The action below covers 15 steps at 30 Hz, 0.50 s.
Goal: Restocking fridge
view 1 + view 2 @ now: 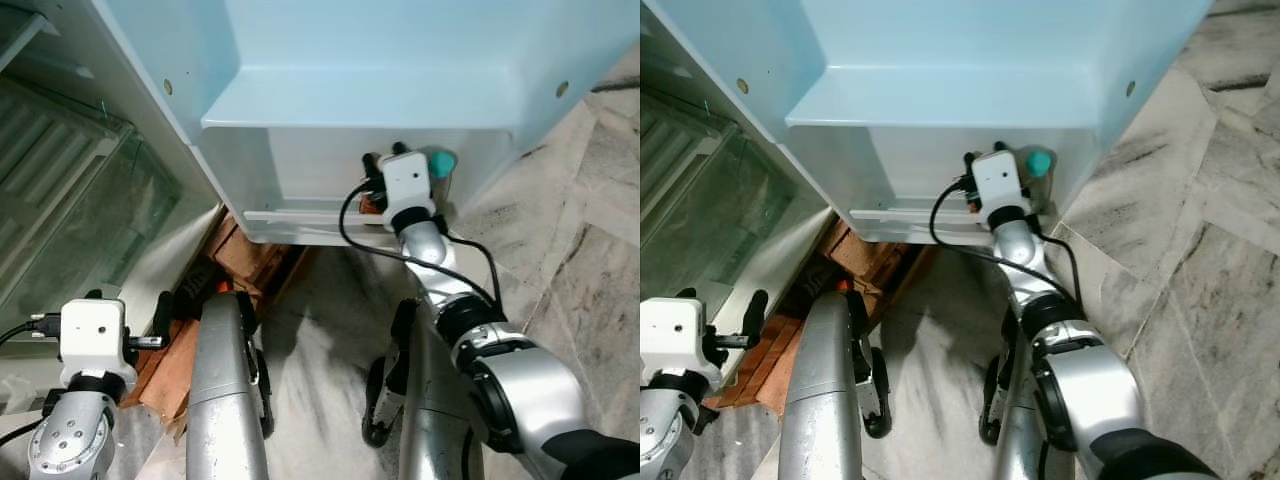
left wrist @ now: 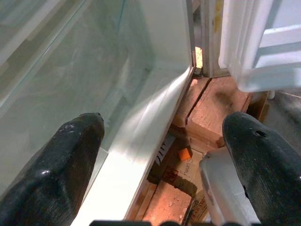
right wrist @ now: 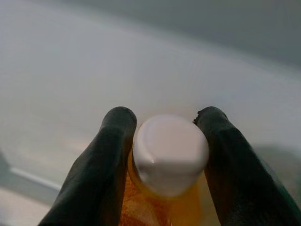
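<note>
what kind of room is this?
Likely a home kitchen, at an open fridge: pale blue fridge door with its white door bin, glass shelf inside, marble floor. The right pincer grips a white-capped orange bottle.

A small orange plastic bottle with a rounded white cap (image 3: 169,150) stands upright between the two black fingers of the right end effector (image 3: 165,155), pressed on both sides, inside the white bottom door shelf (image 1: 300,170) of the open pale-blue fridge door (image 1: 400,50).
</note>
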Available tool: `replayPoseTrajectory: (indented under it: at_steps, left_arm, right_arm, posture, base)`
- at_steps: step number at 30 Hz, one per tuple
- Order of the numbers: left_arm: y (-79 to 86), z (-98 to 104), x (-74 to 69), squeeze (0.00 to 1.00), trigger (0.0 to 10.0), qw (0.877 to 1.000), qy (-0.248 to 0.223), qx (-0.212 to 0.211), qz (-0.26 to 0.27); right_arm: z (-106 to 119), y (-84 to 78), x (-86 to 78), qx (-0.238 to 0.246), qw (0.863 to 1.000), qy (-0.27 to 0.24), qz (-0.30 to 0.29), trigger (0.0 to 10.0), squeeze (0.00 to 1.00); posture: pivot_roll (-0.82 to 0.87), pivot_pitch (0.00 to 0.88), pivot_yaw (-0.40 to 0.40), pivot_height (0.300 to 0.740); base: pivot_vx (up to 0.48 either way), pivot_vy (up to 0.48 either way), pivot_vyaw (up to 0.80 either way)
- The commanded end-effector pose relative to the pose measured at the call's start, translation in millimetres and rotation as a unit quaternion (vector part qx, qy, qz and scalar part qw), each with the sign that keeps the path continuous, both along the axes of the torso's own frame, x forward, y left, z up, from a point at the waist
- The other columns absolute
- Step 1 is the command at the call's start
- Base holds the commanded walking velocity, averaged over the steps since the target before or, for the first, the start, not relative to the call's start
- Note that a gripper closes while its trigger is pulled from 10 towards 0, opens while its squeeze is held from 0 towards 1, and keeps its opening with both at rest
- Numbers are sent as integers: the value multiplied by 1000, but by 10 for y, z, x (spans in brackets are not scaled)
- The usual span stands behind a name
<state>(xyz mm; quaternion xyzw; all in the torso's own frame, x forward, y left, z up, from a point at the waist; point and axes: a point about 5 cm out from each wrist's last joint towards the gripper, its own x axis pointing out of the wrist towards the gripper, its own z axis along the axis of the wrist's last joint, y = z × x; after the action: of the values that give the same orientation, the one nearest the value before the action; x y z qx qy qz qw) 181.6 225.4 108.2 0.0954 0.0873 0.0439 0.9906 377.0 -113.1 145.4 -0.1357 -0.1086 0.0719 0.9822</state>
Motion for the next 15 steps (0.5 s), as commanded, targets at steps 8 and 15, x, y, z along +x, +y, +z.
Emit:
replayPoseTrajectory:
  at_steps: [8, 15]
  left_arm:
    - [-14, -116, 23, 0, 10000, 1000, 14, -2, 7]
    - [-42, -135, 152, 0, 10000, 1000, 5, -4, 1]
  right_arm:
    - [18, -98, -21, -5, 1000, -13, -6, 10000, 1000]
    - [264, -44, 21, -7, 998, -53, 33, 10000, 733]
  posture:
    - [160, 296, 1, 535]
    - [129, 257, -2, 535]
  base:
    - [0, 0, 0]
    - [0, 0, 0]
